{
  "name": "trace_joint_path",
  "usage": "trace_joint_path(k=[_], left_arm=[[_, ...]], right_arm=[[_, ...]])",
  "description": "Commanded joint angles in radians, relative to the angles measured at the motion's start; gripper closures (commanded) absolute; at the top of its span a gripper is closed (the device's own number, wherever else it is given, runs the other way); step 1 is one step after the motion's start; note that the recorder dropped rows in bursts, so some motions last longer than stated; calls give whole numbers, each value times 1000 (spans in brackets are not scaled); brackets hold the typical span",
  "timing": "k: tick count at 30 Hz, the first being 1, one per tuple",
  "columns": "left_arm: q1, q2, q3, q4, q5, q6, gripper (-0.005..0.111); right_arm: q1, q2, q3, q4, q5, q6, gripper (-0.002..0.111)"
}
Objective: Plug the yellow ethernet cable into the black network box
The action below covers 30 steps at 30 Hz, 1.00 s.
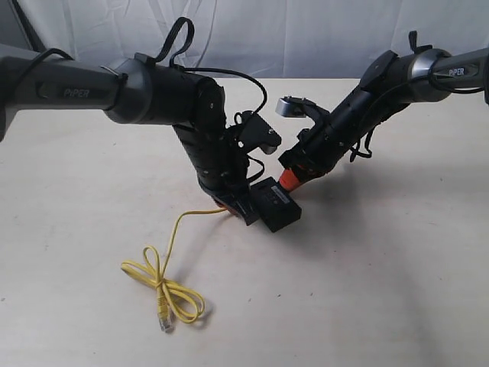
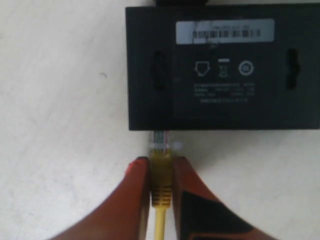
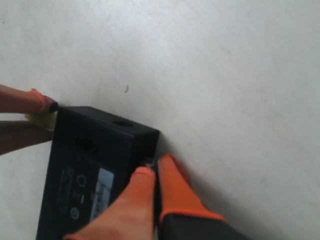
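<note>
Beige table (image 1: 382, 290), white curtain (image 1: 321, 38) behind.

Pale table (image 1: 397, 298), two things.
The black network box (image 1: 276, 205) lies flat; the yellow ethernet cable (image 1: 159, 281) lies looped left of it.

Bright yellow ethernet cable (image 2: 161, 175); black network box (image 2: 150, 65) with pale barcode label (image 2: 225, 31), perhaps white print; orange left hand (image 2: 161, 161)

Pale bench (image 1: 397, 290), white cloth backdrop (image 1: 306, 34).
The bench top is plain and matte with a few faint specks; the wrinkled backdrop hangs along its far edge.
</note>
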Motion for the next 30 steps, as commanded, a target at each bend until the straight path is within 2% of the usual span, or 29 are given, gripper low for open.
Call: trace_joint_path(k=[1, 18, 24, 30], left_arm=[[-6, -19, -5, 10, -4, -7, 107], [-19, -34, -5, 37, 75, -49, 107], [-61, -34, -5, 62, 44, -109, 107], [-60, -34, -5, 85, 24, -143, 107]], right_arm=[[8, 16, 10, -8, -29, -11, 109], [8, 16, 10, -8, -29, -11, 109], [8, 16, 10, -8, -29, -11, 109], [8, 16, 10, -9, -29, -11, 109]])
